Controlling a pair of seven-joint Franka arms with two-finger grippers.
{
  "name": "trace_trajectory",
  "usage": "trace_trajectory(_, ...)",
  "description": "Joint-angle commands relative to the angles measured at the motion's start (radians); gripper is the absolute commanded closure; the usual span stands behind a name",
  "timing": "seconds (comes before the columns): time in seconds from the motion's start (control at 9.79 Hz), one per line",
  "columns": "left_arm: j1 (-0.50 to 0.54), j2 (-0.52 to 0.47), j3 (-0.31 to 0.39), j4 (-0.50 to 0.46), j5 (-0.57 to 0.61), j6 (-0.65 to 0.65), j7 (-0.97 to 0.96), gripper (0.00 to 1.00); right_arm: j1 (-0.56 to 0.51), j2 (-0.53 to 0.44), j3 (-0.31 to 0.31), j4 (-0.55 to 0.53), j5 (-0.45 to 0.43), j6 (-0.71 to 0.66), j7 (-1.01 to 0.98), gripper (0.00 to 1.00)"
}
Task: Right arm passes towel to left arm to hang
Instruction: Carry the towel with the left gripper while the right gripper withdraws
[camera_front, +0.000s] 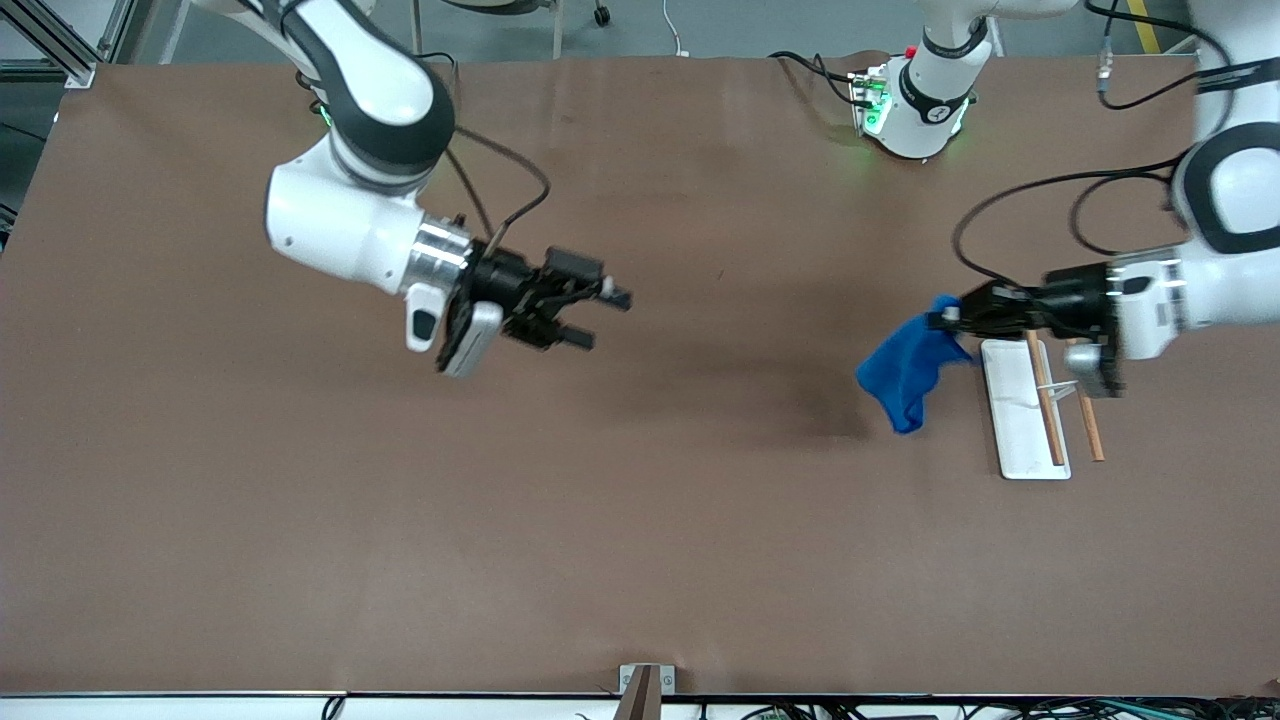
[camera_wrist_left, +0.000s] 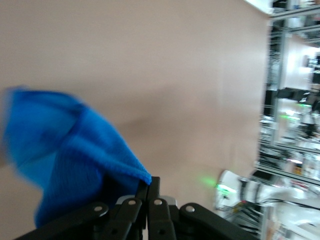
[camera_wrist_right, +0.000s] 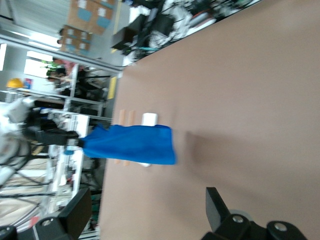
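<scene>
The bright blue towel (camera_front: 908, 372) hangs from my left gripper (camera_front: 948, 318), which is shut on one of its corners and holds it in the air beside the white rack base (camera_front: 1022, 410) with two wooden rods (camera_front: 1044, 396). In the left wrist view the towel (camera_wrist_left: 60, 150) drapes from the closed fingers (camera_wrist_left: 150, 192). My right gripper (camera_front: 602, 316) is open and empty, up over the middle of the table, well apart from the towel. In the right wrist view the towel (camera_wrist_right: 131, 145) hangs in front of the rack, and the right gripper (camera_wrist_right: 147, 210) stands wide apart.
The brown table (camera_front: 640, 520) spreads around both arms. The left arm's base (camera_front: 915, 105) with green lights stands at the table's top edge. Black cables (camera_front: 1040, 205) loop from the left arm over the table near the rack.
</scene>
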Motion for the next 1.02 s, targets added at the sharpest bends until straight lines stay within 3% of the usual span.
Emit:
trace_trajectory(0.0,-0.007,0.038,0.13,0.013,0.098,0.005,0.033,1.0,-0.014,-0.054,-0.121,-0.059,-0.16,-0.032,-0.003,0.0)
trace_trajectory(0.31,-0.004,0.057,0.256,0.084,0.275,0.015,0.116,1.0,-0.011,-0.058,-0.365,-0.038,-0.427,-0.201,-0.002,0.0)
trace_trajectory(0.51,0.06,0.075,0.276,0.128,0.383,0.017,0.131,1.0,-0.009,-0.068,-0.535,0.028,-0.605,-0.359,0.016,0.0)
trace_trajectory(0.61,0.104,0.095,0.276,0.137,0.39,0.017,0.136,1.0,-0.006,-0.071,-0.592,0.053,-0.667,-0.419,0.079,0.0)
trace_trajectory(0.72,0.124,0.103,0.278,0.133,0.393,0.017,0.142,0.99,-0.006,-0.094,-0.624,0.054,-0.793,-0.424,0.163,0.0)
trace_trajectory(0.82,0.144,0.115,0.294,0.136,0.392,0.019,0.148,0.99,-0.007,-0.12,-0.637,0.059,-0.928,-0.429,0.291,0.0)
trace_trajectory(0.92,0.144,0.124,0.302,0.133,0.389,0.044,0.165,0.98,-0.004,-0.156,-0.649,0.062,-0.983,-0.476,0.352,0.0)
